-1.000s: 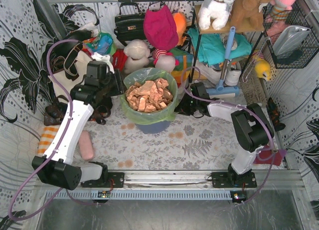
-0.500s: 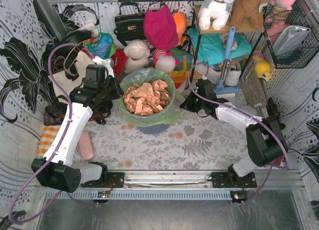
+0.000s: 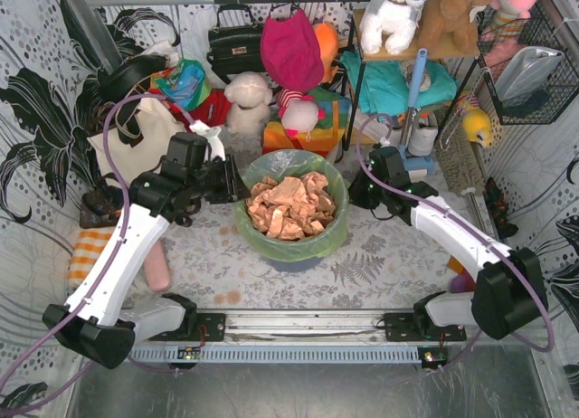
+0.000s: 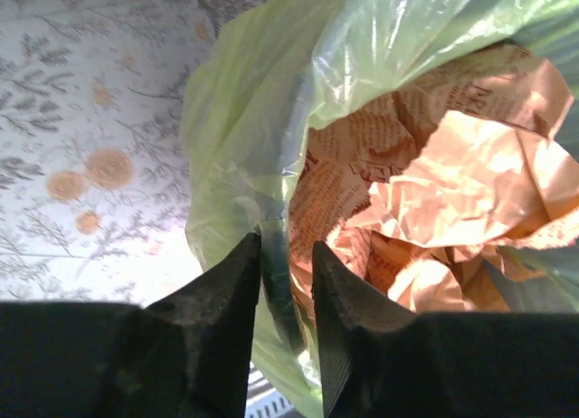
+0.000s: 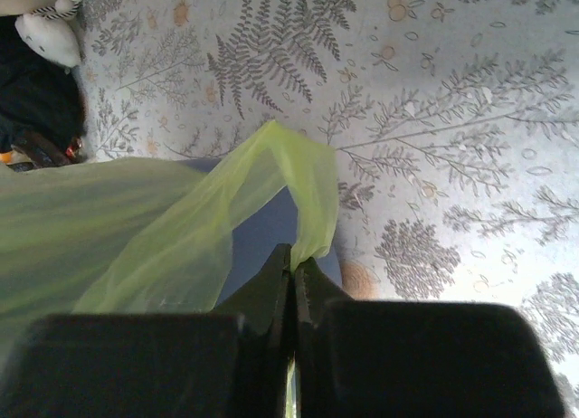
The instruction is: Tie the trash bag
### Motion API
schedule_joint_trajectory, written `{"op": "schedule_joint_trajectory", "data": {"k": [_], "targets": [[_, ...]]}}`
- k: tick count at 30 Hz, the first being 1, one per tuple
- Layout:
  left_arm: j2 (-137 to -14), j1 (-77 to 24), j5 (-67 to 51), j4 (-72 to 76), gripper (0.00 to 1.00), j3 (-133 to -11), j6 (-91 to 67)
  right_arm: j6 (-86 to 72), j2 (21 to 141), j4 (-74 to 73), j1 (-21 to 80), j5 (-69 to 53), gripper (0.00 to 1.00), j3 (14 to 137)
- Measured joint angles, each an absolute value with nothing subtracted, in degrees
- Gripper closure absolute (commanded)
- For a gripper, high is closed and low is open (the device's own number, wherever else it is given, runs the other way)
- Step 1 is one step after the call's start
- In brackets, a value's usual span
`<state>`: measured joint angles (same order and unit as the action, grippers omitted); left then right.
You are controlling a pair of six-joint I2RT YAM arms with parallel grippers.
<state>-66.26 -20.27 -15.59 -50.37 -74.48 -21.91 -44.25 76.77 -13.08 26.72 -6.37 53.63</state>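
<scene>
The trash bag (image 3: 333,226), thin light-green plastic full of crumpled tan paper (image 3: 289,204), lines a round blue bin (image 3: 289,260) on the patterned table. My left gripper (image 3: 237,185) is at its left rim. In the left wrist view the left gripper (image 4: 285,251) stands open astride the bag-covered rim, with a gap on the paper side (image 4: 452,183). My right gripper (image 3: 355,194) is at the right rim. In the right wrist view the right gripper (image 5: 292,264) is shut on a fold of the trash bag (image 5: 136,228) pulled off the blue bin (image 5: 262,232).
A cream tote (image 3: 136,137), a black handbag (image 3: 235,42) and plush toys (image 3: 249,97) crowd the back. A shelf rack with a blue brush (image 3: 412,101) stands behind the right arm. A pink roll (image 3: 156,264) and a striped cloth (image 3: 86,251) lie at the left.
The bin with the bag has slid nearer and to the right, and both arms came with it. The right gripper closed on the bag's edge; the left jaws narrowed round the rim.
</scene>
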Motion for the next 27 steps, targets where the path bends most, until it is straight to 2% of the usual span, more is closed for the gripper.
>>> {"op": "schedule_joint_trajectory", "data": {"k": [10, 18, 27], "targets": [[-57.6, -21.6, -12.6, -52.4, 0.42, -73.1, -28.3, -40.9, 68.4, -22.3, 26.7, -4.6, 1.0, 53.6], [-48.6, -21.6, 0.0, -51.9, 0.41, -70.4, -31.6, -38.9, 64.2, -29.4, 26.7, -3.6, 1.0, 57.1], [-45.0, -21.6, 1.5, -48.4, 0.41, -52.3, -36.2, -39.2, 62.7, -30.0, 26.7, -7.2, 1.0, 57.7]]}}
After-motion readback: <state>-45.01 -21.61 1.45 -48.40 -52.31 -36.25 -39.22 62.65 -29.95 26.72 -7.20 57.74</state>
